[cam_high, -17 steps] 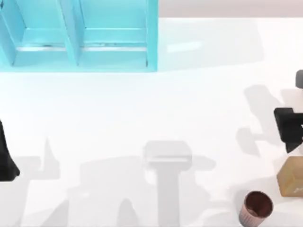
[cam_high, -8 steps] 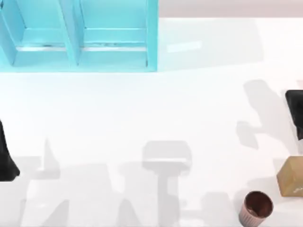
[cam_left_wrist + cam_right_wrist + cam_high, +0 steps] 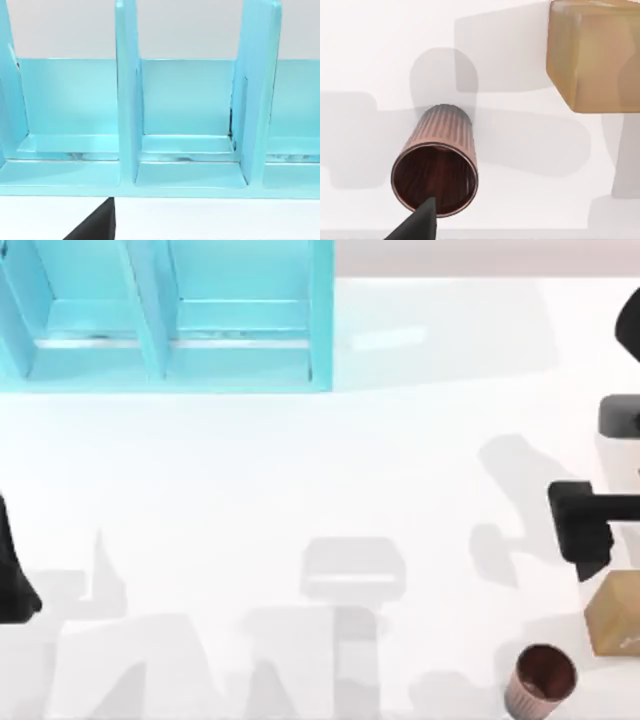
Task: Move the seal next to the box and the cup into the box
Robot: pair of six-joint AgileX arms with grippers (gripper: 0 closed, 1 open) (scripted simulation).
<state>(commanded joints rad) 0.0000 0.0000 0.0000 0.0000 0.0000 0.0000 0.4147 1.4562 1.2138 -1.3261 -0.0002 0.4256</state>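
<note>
**Two task things at the surface's right front, both untouched**

Two small things stand on the white surface (image 3: 300, 470) near its front right corner: the seal (image 3: 614, 613), a tan block cut by the right edge of the top view, and the cup (image 3: 541, 678), ribbed and copper-toned with a dark inside, just left of and in front of it, apart from it; no writing can be read on either, only pale marks low on the seal's face; the box (image 3: 170, 315), light blue with upright dividers, sits at the back left, well apart from both, with wide bare surface between; the right end effector (image 3: 582, 525) hangs just behind the seal, touching nothing, and whether its fingers are apart or together cannot be told; half a second ago it stood farther right and back; the left arm (image 3: 14, 570) is parked at the left edge, unmoved, its wrist view facing the box's compartments.
</note>
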